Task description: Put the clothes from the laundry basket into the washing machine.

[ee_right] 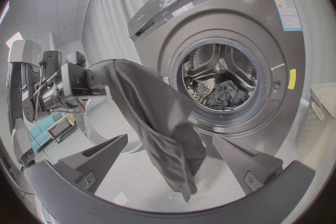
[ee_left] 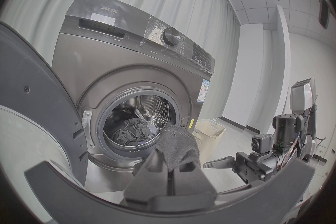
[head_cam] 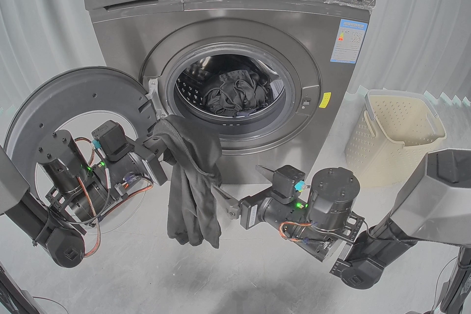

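— Nearest is the right gripper (head_cam: 235, 178), low in front of the washing machine (head_cam: 147, 35), its fingers spread wide and clamped on nothing.
— What about the left gripper (head_cam: 162, 153)?
— Pinched tight on the top of a dark garment (head_cam: 191, 182), just below the lower left of the drum opening (head_cam: 290, 84). The cloth hangs straight down in long folds, its hem clear of the floor (head_cam: 147, 271).
— Does the right gripper touch it?
— One fingertip lies just beside the garment's right edge; whether it touches, I can't tell. From the right wrist, the cloth hangs between the two open fingers.
— The door?
— The round door (head_cam: 73, 94) is swung fully open on the robot's left, behind the left arm.
— Anything in the drum?
— A heap of dark clothes (head_cam: 235, 91) lies at the bottom of it.
— And the laundry basket (head_cam: 392, 133)?
— Cream, perforated, upright on the floor by the machine's right front corner, well apart from both grippers.
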Tool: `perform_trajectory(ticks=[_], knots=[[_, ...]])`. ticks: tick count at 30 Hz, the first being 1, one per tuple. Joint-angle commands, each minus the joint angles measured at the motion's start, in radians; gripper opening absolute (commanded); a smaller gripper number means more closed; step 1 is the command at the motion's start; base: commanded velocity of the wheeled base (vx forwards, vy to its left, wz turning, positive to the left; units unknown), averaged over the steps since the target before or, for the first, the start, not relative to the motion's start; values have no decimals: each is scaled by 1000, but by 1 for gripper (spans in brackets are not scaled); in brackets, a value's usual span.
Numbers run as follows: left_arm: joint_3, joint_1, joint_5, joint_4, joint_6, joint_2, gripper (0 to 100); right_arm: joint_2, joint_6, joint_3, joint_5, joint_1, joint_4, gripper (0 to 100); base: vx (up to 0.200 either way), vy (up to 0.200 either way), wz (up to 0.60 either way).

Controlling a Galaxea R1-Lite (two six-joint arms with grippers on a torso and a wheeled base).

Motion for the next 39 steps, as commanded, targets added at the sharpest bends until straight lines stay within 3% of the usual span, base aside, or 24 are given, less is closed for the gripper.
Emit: perform_trajectory(ticks=[1,8,19,23,24,32,39], knots=[[0,-3,0,0,1,-2,0,30,-1,-50,12,21,-3,100,0,0,0],[0,-3,0,0,1,-1,0,92,-4,-136,24,54,-16,100,0,0,0],[-4,-18,2,-2,1,-2,0,176,-7,-257,21,44,-25,100,0,0,0],[-10,-37,23,-2,-4,-4,0,220,-2,-323,15,45,-36,100,0,0,0],[-10,-41,23,-2,-4,-4,0,227,-2,-331,15,45,-40,0,0,0,0],[-10,-37,25,-2,-6,4,0,205,7,-346,10,50,-46,0,0,0,0],[-9,-1,22,-2,-7,28,0,66,10,-211,-5,54,-46,0,0,0,0]])
